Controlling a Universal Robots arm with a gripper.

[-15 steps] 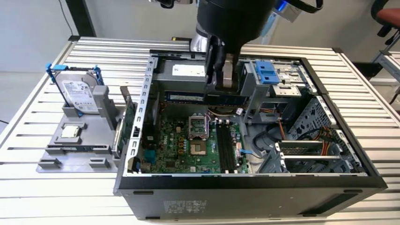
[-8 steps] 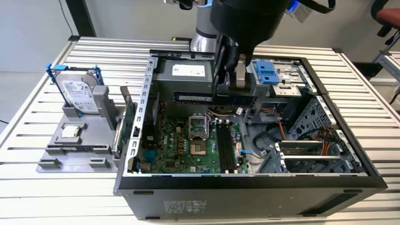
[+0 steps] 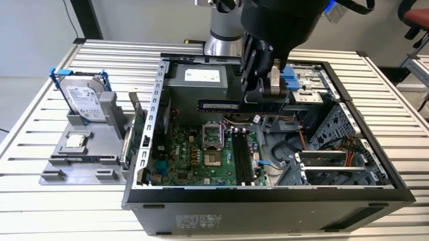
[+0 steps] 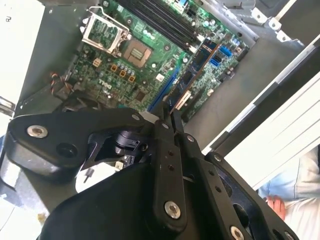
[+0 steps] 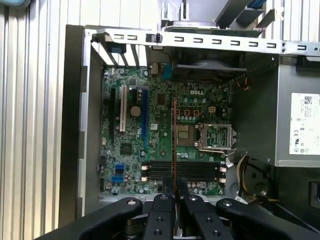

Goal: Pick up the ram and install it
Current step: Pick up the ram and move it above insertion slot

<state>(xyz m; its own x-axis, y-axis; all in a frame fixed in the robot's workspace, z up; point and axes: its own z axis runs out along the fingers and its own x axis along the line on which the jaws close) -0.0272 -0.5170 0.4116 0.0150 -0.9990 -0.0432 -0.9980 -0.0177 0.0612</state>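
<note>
The gripper (image 3: 258, 100) is closed tight on the middle of the ram (image 3: 218, 105). In both wrist views its two black fingers (image 4: 165, 150) come together on the stick with only a narrow gap showing between them. The ram sticks out sideways from the fingertips, level and on edge, its white label facing the exterior camera.

It hangs above the open computer case (image 3: 268, 193), above the motherboard (image 3: 194, 155) and clear of it, just in front of the grey power supply (image 3: 201, 83). In the second wrist view the ram (image 4: 192, 75) runs away from the gripper (image 4: 169, 114) over the green board. In the first wrist view it shows edge-on as a thin line (image 5: 174, 140) rising from the gripper (image 5: 174, 187).

The black memory slots (image 3: 242, 158) lie on the board below, beside the processor socket (image 3: 213, 159) — the stick sits crosswise to them.

The case lies on its side on a slatted metal table (image 3: 54, 201). At the exterior view's left, right beside the case, a grey fixture (image 3: 80, 160) holds a hard drive (image 3: 87, 100) upright in a blue frame. A green expansion card (image 3: 137, 130) stands on edge between that drive and the case wall.

A person's hand (image 4: 275, 205) shows at the edge of the second wrist view, away from the gripper.
</note>
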